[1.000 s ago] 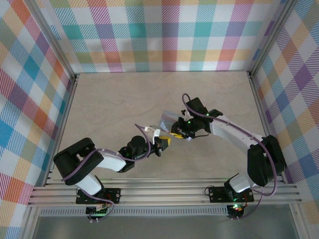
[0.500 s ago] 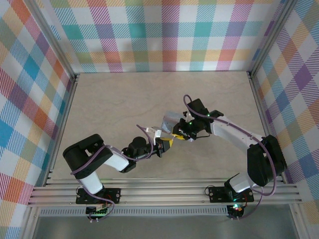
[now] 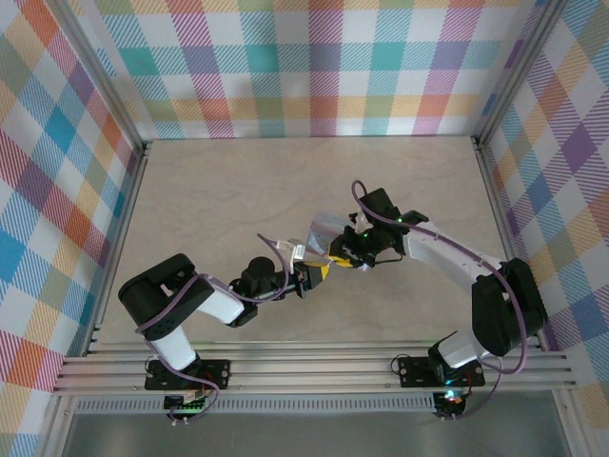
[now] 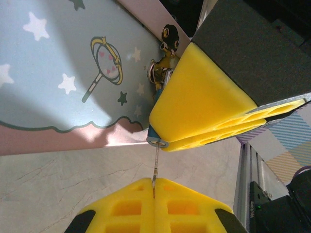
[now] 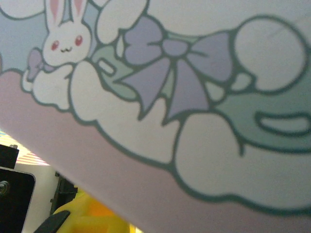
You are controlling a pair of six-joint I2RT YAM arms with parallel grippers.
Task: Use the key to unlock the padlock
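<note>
The key (image 4: 155,165) is touching the padlock (image 4: 155,140)
The left gripper (image 4: 153,187) is pinching the thin key tight. The right gripper (image 3: 340,258) is squeezing the little blue padlock, which is sitting right against the starry tin box (image 4: 58,73)

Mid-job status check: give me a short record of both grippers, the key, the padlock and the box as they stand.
left gripper: shut on the key, pads pinching its head
key: thin shaft pointing at the padlock, tip at its lower end; depth of insertion cannot be told
right gripper: shut on the padlock
padlock: a blue sliver shows at the yellow pad tips; shackle hidden
box: pale blue with stars, clasp side next to both grippers
unlocked: no sign of it yet
</note>
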